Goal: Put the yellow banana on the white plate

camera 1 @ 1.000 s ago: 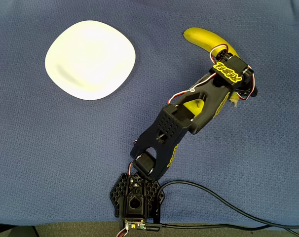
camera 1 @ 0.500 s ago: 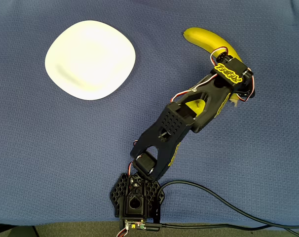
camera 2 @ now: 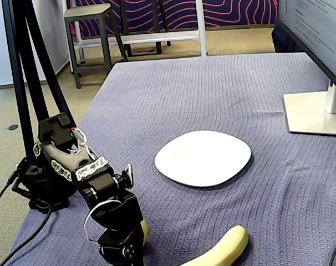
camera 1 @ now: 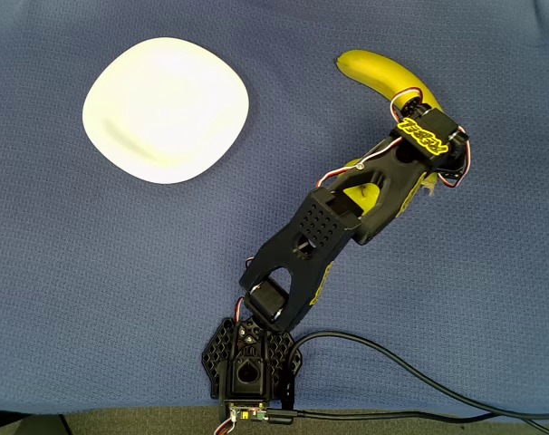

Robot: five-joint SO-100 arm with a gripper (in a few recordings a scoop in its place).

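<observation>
A blue cloth (camera 1: 93,272) is covering the table (camera 2: 223,83), and everything is sitting on it. The black arm (camera 1: 329,227) is reaching from its base (camera 1: 249,367) at the near edge in the overhead view, slanting up toward the right side of the cloth. Two dark cables (camera 1: 419,381) are trailing off the base along that edge. In the fixed view a monitor stand (camera 2: 315,111) is standing at the right edge of the table, with a stool (camera 2: 93,27) on the floor beyond the far edge.

The plate (camera 1: 166,109) is lying flat toward the far left corner in the overhead view, bare, well apart from the arm.

The banana (camera 1: 374,74) is lying on the cloth toward the far right, well apart from the plate, its lower half hidden under the arm's head. The gripper (camera 1: 430,159) is sitting down over it; I cannot tell whether its fingers are apart or clamped on the fruit.
</observation>
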